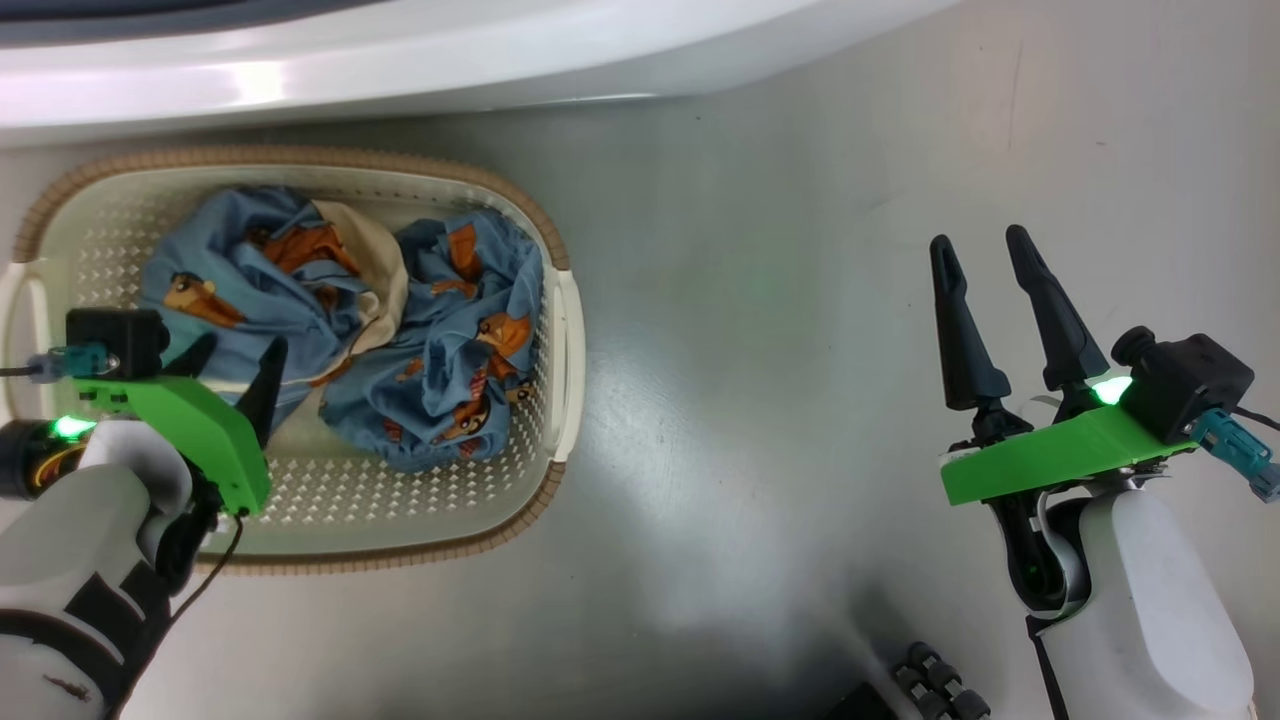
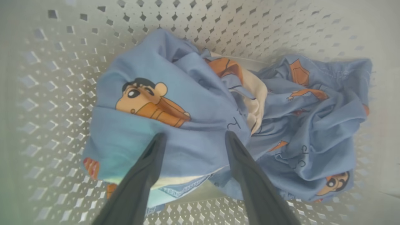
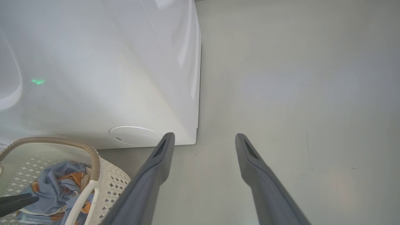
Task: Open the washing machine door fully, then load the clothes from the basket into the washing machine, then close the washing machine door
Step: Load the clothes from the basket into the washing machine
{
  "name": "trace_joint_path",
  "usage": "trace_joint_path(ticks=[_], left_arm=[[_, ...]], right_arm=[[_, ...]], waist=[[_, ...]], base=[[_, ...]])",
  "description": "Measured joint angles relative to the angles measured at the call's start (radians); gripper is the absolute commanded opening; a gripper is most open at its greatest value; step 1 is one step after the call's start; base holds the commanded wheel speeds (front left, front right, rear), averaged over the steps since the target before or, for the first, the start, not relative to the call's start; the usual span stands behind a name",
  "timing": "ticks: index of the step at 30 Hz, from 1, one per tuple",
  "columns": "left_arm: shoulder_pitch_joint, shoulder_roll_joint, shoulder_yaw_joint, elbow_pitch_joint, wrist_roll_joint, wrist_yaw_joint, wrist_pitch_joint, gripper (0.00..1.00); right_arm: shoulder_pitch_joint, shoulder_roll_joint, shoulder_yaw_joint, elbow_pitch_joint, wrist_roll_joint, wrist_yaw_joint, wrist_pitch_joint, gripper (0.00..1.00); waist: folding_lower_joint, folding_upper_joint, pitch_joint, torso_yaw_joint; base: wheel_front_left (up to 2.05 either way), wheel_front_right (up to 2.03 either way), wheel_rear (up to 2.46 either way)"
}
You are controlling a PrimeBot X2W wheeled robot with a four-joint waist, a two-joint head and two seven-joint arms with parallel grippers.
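Observation:
The cream basket [image 1: 300, 157] stands on the floor in front of the white washing machine [image 1: 400, 70]. Inside it lie the clothes [image 1: 440, 340], crumpled light blue fabric with orange-brown cartoon figures and a cream lining. My left gripper [image 1: 240, 350] reaches down into the basket's left half. It is open, and in the left wrist view its gripper [image 2: 195, 135] has its tips low over a bulge of the clothes [image 2: 187, 78], with nothing pinched. My right gripper [image 1: 980, 240] hangs open and empty over bare floor to the right. The washing machine door is out of view.
The grey floor [image 1: 760, 300] stretches between the basket and my right arm. The right wrist view shows the washing machine [image 3: 93, 78] front with a round cover [image 3: 136, 136] low down, the basket [image 3: 93, 156] rim at lower left, and floor to the right. A dark ridged part [image 1: 940, 680] sits at the bottom edge.

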Motion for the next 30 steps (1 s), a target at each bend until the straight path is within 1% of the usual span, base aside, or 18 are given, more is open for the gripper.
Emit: trace_joint_path(ticks=[11,12,13,14,15,16,23,30], left_arm=[[-0.034,0.011,-0.083,0.018,-0.049,0.000,0.032,1.00],[-0.036,0.012,-0.086,0.018,-0.053,0.000,0.034,0.95],[-0.038,0.012,-0.089,0.018,-0.056,0.000,0.034,0.74],[-0.038,0.013,-0.094,0.018,-0.057,0.000,0.034,0.46],[-0.038,0.015,-0.104,0.018,-0.058,0.000,0.035,0.07],[-0.038,0.017,-0.108,0.018,-0.063,0.000,0.035,0.00],[-0.049,0.021,-0.125,0.018,-0.078,0.000,0.042,0.00],[-0.053,0.011,-0.130,0.010,-0.131,0.000,0.030,0.00]], right_arm=[[-0.002,0.000,0.018,-0.010,0.009,0.000,0.000,1.00],[-0.002,0.000,0.022,-0.010,0.009,0.000,0.000,1.00],[-0.002,0.000,0.025,-0.010,0.009,0.000,0.000,1.00],[-0.002,0.001,0.027,-0.011,0.009,0.000,0.000,1.00],[-0.002,0.001,0.028,-0.012,0.009,0.000,0.000,1.00],[-0.002,0.001,0.028,-0.013,0.009,0.000,0.000,1.00],[-0.002,0.001,0.028,-0.015,0.009,0.000,0.000,1.00],[-0.002,0.001,0.025,-0.009,0.009,0.000,0.000,1.00]], waist=[[0.0000,0.0000,0.031,-0.027],[0.0000,0.0000,0.033,-0.029],[0.0000,0.0000,0.035,-0.031],[0.0000,0.0000,0.037,-0.033],[0.0000,0.0000,0.041,-0.036],[0.0000,0.0000,0.043,-0.037],[0.0000,0.0000,0.039,-0.035],[0.0000,0.0000,0.012,-0.022]], base=[[0.00,0.00,0.00],[0.00,0.00,0.00],[0.00,0.00,0.00],[0.00,0.00,0.00],[0.00,0.00,0.00],[0.00,0.00,0.00],[0.00,0.00,0.00],[0.00,0.00,0.00]])
